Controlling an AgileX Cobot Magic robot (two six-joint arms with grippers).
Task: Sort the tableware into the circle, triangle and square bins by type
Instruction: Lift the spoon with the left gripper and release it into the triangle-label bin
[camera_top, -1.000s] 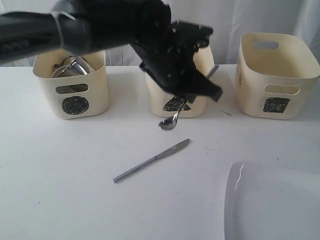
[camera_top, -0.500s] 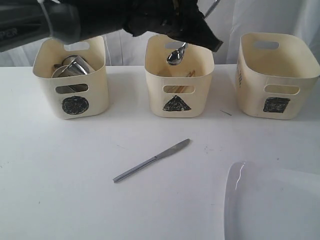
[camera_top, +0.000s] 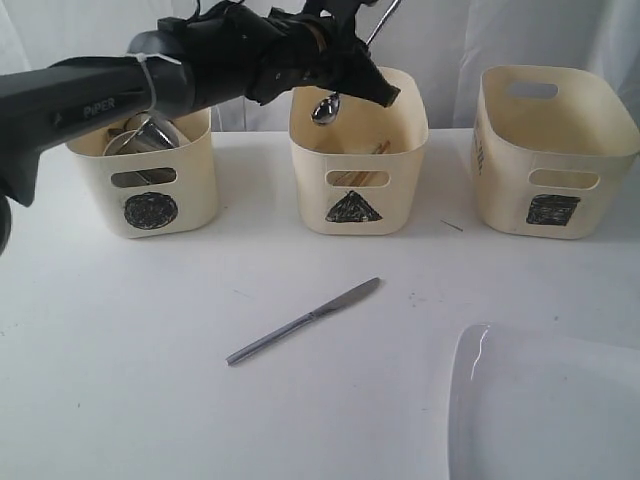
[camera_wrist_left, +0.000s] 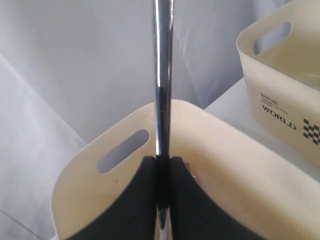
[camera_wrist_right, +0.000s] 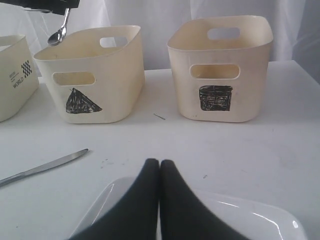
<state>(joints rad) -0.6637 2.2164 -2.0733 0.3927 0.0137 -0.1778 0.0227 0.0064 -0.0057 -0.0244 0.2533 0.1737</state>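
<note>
My left gripper is shut on a steel spoon. The spoon hangs bowl-down over the open top of the triangle bin, handle slanting upward. A steel knife lies on the table in front of that bin. The circle bin, at the left, holds steel mugs. The square bin stands at the right. My right gripper is shut and empty, held high above the table.
The left arm stretches in from the left above the circle bin. A neighbouring cream bin with printed lettering stands beside the triangle bin. A white curtain hangs behind the bins. A small dark speck lies between the triangle and square bins.
My left gripper has lifted the spoon from in front of the triangle bin to above its opening and shifted slightly left. The right gripper, knife and plate have not moved.
</note>
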